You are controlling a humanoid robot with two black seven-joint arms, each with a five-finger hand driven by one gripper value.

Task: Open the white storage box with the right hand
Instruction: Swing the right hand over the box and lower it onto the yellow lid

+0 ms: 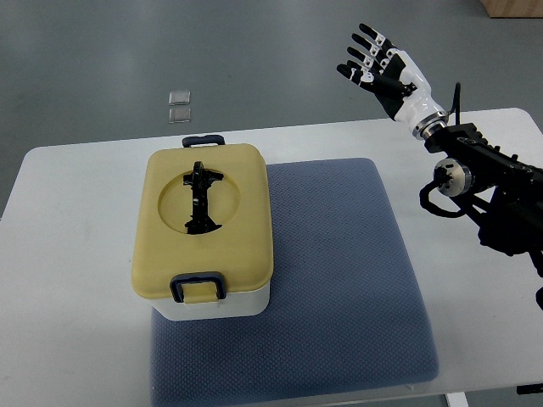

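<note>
The white storage box (222, 303) stands on the left part of a blue-grey mat (339, 271), its yellow lid (204, 220) down. A black folding handle (200, 197) lies in the lid's round recess. Dark blue latches sit at the near edge (198, 287) and the far edge (206, 140). My right hand (377, 61) hangs in the air at the upper right, beyond the table's far edge, well away from the box. Its fingers are spread and hold nothing. The right arm (484, 174) comes in from the right edge.
The white table (76, 280) carries the mat and the box. Two small clear square pieces (179, 105) lie on the grey floor beyond the table. A brown cardboard corner (513, 7) shows at the top right.
</note>
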